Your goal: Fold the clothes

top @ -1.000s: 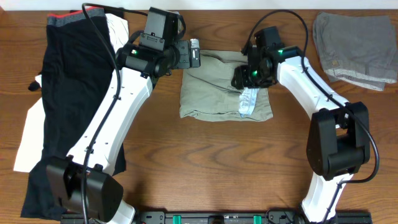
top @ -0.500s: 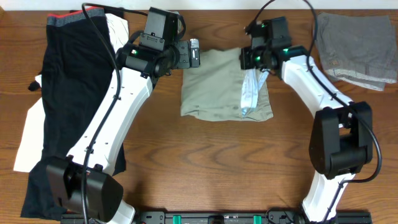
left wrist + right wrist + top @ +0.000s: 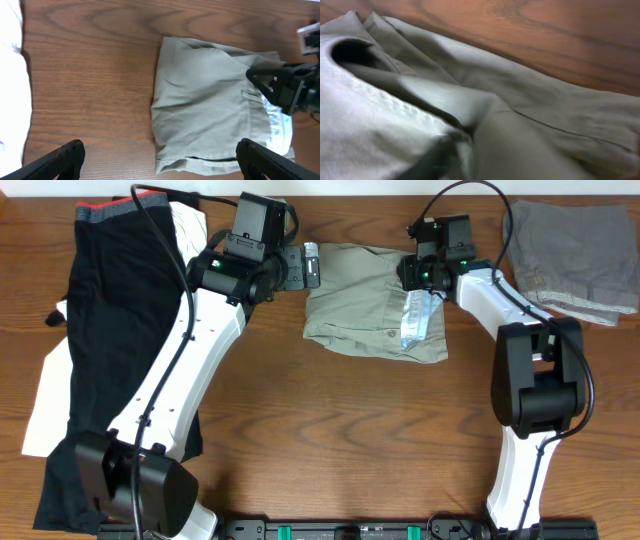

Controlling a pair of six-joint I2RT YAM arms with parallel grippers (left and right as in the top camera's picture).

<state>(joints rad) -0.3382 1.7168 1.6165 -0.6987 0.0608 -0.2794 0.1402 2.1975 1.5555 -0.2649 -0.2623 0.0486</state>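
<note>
The clothes, light khaki shorts (image 3: 370, 305), lie folded into a rough rectangle at the back middle of the table, with a white pocket lining (image 3: 414, 322) showing on their right side. My left gripper (image 3: 312, 265) hangs open just off their back left corner; in the left wrist view its wide jaws (image 3: 162, 162) straddle the near edge of the shorts (image 3: 210, 105). My right gripper (image 3: 419, 278) rests on the back right corner. Khaki cloth (image 3: 530, 125) fills the right wrist view and covers one blurred dark finger (image 3: 432, 160), so the jaws stay hidden.
A pile of dark garments (image 3: 110, 330) over white cloth (image 3: 45, 400) covers the left side. Folded grey shorts (image 3: 570, 255) lie at the back right corner. Bare wooden table (image 3: 340, 440) stretches in front of the khaki shorts.
My right gripper has moved toward the back edge, and the shorts have slid back and to the right with it, turning slightly. The left arm has stayed still.
</note>
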